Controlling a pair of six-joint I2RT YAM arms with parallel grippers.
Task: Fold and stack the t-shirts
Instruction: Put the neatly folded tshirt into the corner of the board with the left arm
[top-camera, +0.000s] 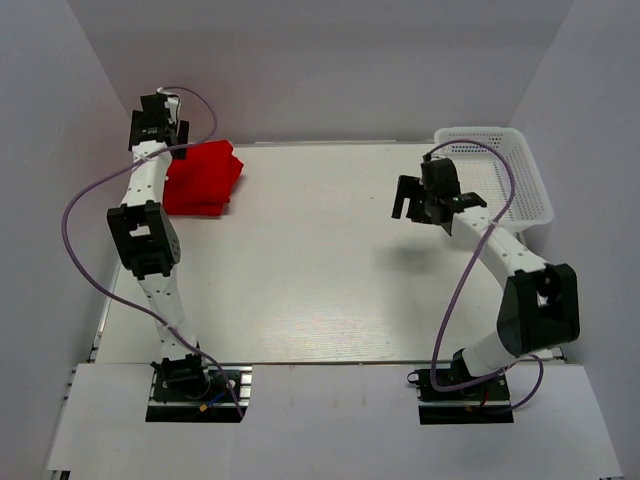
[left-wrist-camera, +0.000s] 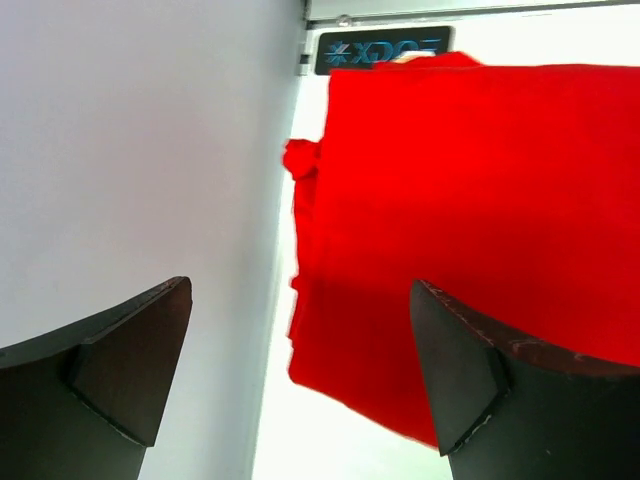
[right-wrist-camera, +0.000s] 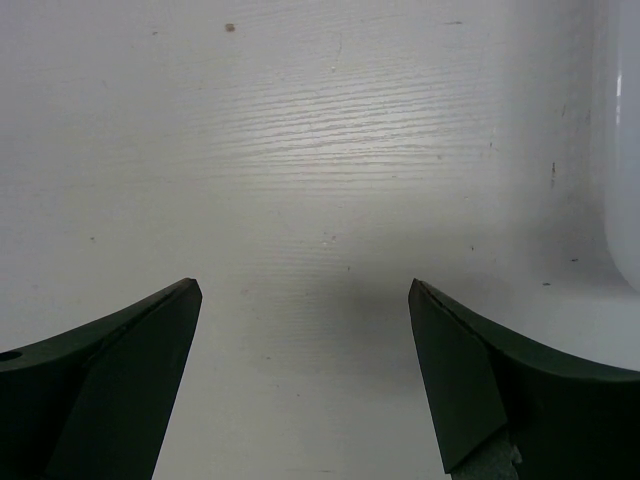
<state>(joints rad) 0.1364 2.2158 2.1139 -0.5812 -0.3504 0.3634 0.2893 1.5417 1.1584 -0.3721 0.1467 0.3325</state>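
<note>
Both spread wide and empty: left pincer (left-wrist-camera: 300, 286) over the red t-shirts (left-wrist-camera: 470, 200), right pincer (right-wrist-camera: 303, 286) above the table (right-wrist-camera: 320, 140).

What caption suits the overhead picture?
Left claw and right claw open, folded red shirts far left, white basket far right.

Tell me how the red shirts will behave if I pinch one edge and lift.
Probably floppy: the red shirts show soft folds, so a pinched edge would likely sag and unfold. Thin cloth, so likely light; layered edges may slide apart if pushed.
</note>
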